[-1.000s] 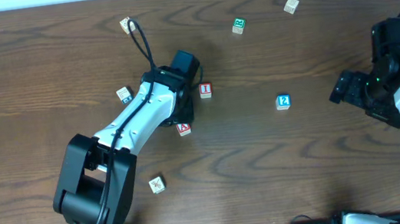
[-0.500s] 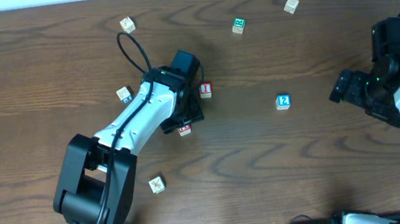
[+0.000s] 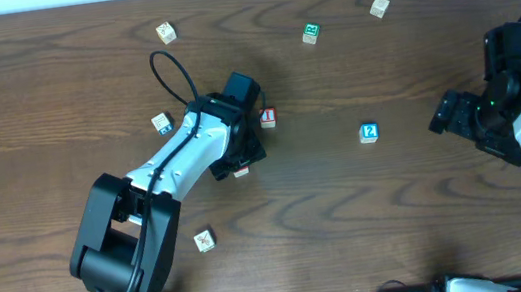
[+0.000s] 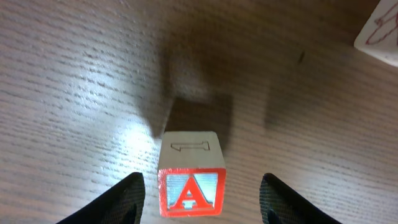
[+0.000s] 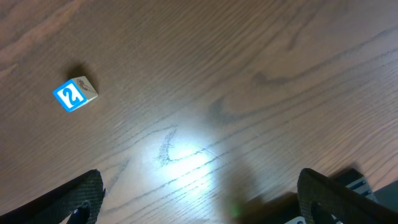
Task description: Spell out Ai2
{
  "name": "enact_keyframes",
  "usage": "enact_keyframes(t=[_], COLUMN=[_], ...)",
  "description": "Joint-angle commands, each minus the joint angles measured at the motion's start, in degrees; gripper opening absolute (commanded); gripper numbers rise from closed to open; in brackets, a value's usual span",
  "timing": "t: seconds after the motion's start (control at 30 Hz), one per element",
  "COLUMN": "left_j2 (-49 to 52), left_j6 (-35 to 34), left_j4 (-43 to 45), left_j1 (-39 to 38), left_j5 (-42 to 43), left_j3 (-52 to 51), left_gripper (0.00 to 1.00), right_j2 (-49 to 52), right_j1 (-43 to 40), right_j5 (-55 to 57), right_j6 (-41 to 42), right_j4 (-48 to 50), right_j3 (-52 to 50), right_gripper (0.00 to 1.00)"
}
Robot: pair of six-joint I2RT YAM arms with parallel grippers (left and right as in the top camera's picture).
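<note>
Sitting between the left fingers: you have the A block centred in the gap, red letter facing the wrist camera, flat on the worktop.
Left fingers: apart, one on each side of the A block, with a strip of wood showing on both sides, so neither touches it.
A block from above: you see only a red and white edge poking out under the left arm's head.
I block: just beside the left arm's head in the overhead view; in the wrist view a pale corner lies past the fingertips, off to the right, and whether that is this block you cannot tell.
2 block: blue and white, well ahead of the right fingers, toward the one at the left edge of that view; from above it sits between the two arms, nearer the right one.
Right fingers: wide apart, holding nothing, bare wood between them.
Green block: far from both pairs of fingers, near the worktop's back edge.
Plain blocks: two at the back, one with blue beside the left arm, one near its base.
</note>
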Motion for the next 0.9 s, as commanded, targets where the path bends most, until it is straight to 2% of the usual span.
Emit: enact_keyframes(t=[0.0, 0.23, 0.53, 0.57, 0.6, 0.63, 0.7, 0.8, 0.87], left_j2=[-0.76, -0.76, -0.76, -0.76, -0.76, -0.76, -0.76, -0.76, -0.76], left_j6=[-0.22, -1.11, -1.31, -1.29, -1.29, -1.29, -1.27, -1.29, -1.27], left_j4=[0.04, -0.11, 2.29, 2.54, 2.84, 2.97, 3.17, 3.15, 3.45], left_j1=[-0.17, -0.17, -0.17, -0.17, -0.17, -0.17, -0.17, -0.17, -0.17], left_j5=[-2.21, -3.08, -3.28, -3.28, -3.28, -3.28, -3.26, -3.26, -3.23], left_j3=[-0.46, -1.40, -4.15, -4.15, -4.15, -4.15, -4.15, -4.15, -4.15], left_gripper=[0.61, 0.51, 0.49, 0.47, 0.36, 0.31, 0.31, 0.23, 0.23], right_j2=[-0.11, -0.11, -0.11, -0.11, -0.11, -0.11, -0.11, -0.11, -0.11], right_j1=[-0.37, -0.37, -0.37, -0.37, -0.37, -0.37, -0.37, -0.37, -0.37], right_j5=[0.20, 0.20, 0.17, 0.17, 0.17, 0.17, 0.17, 0.20, 0.20], right_j6=[-0.26, -0.26, -0.26, -0.26, -0.24, -0.24, -0.26, -0.26, -0.24], right_j4=[-0.20, -0.26, -0.46, -0.44, -0.44, -0.44, -0.44, -0.44, -0.42], right_j3=[0.63, 0.63, 0.63, 0.63, 0.61, 0.63, 0.63, 0.63, 0.63], right_gripper=[0.99, 0.99, 0.99, 0.99, 0.99, 0.99, 0.99, 0.99, 0.99])
